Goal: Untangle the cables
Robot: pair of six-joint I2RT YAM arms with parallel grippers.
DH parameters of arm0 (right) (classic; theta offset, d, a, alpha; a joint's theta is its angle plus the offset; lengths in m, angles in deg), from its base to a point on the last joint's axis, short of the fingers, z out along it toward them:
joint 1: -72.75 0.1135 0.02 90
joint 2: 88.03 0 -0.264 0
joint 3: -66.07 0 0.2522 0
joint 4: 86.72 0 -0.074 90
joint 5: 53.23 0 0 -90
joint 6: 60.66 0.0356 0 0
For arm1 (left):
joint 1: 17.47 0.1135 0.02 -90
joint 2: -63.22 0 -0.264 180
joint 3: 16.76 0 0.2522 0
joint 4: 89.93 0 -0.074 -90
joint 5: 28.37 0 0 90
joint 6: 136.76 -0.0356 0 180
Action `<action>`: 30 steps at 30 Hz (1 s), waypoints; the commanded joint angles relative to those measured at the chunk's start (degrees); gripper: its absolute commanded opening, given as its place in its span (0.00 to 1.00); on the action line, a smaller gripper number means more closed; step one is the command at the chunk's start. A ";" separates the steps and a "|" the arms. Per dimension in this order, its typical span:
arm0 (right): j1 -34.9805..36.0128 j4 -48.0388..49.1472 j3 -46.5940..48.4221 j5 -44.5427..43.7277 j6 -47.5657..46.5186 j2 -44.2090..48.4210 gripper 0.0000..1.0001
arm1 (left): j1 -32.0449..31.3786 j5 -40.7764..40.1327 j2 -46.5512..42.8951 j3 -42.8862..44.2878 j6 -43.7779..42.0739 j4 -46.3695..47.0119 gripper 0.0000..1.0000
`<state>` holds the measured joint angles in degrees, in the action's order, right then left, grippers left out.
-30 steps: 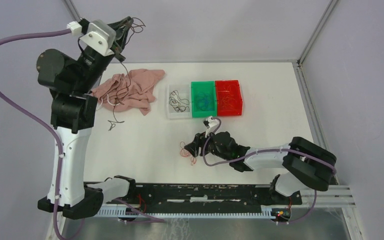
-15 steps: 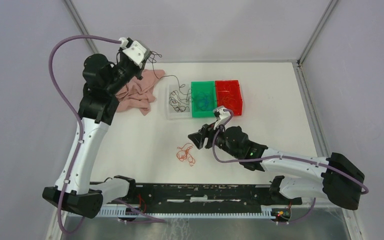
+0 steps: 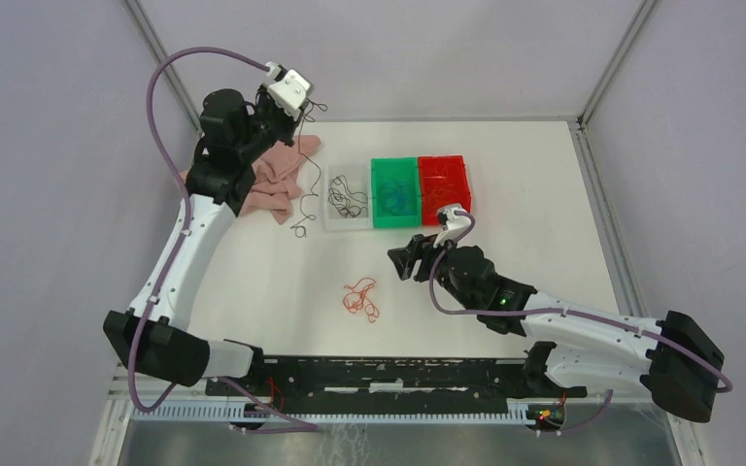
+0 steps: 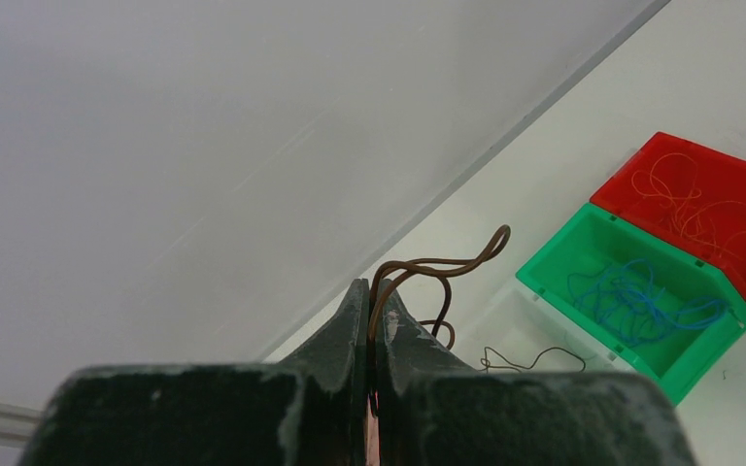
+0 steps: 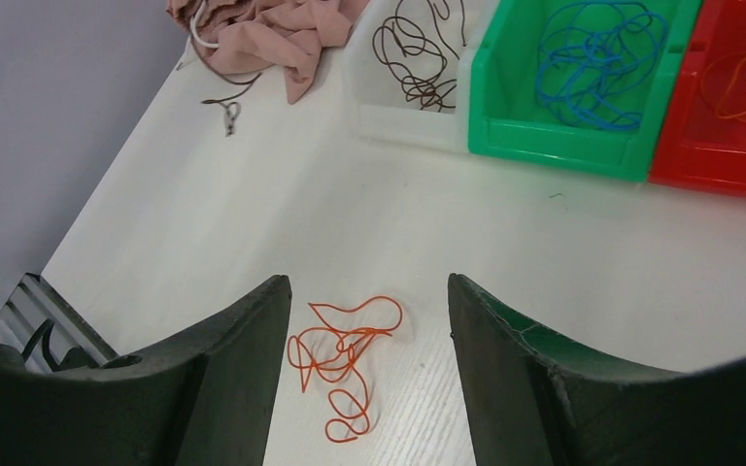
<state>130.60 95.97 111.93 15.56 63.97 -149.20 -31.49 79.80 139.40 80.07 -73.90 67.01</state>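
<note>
My left gripper point(image 3: 303, 101) is raised over the table's far left and shut on a dark brown cable point(image 3: 309, 180), which hangs down with its curled end dangling above the table beside the pink cloth. The left wrist view has the same cable point(image 4: 439, 263) looping out from between the shut fingertips point(image 4: 373, 289). An orange cable tangle point(image 3: 359, 299) lies loose on the table in the middle. My right gripper point(image 3: 404, 262) hovers open just to its right. In the right wrist view the orange tangle point(image 5: 345, 354) lies below and between the spread fingers point(image 5: 369, 291), untouched.
Three bins stand in a row at the back. The clear bin point(image 3: 330, 199) holds dark cables, the green bin point(image 3: 395, 161) holds blue ones and the red bin point(image 3: 444, 158) holds orange ones. A pink cloth point(image 3: 270, 180) with a white cord lies left of them.
My left arm has swung right and stretched out, carrying the dark cable from over the cloth toward the clear bin. My right gripper has drawn back up and right from the orange tangle.
</note>
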 commanded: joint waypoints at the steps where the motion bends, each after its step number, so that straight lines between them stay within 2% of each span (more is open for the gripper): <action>1: -0.43 -0.54 -0.27 -3.28 -0.97 1.91 0.67 | -0.22 -2.06 2.41 1.76 -1.38 4.70 0.03; 18: -1.69 -3.63 -2.25 -6.11 -0.71 5.89 0.67 | -0.51 -3.78 11.21 5.10 -6.66 8.03 0.03; 30: -3.78 -4.38 -3.68 -6.24 -0.40 7.43 0.66 | -6.19 -5.18 14.04 -0.41 -9.15 7.29 0.03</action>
<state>127.54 90.90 108.54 10.62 63.77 -143.12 -35.60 75.25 152.84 81.62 -80.59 72.28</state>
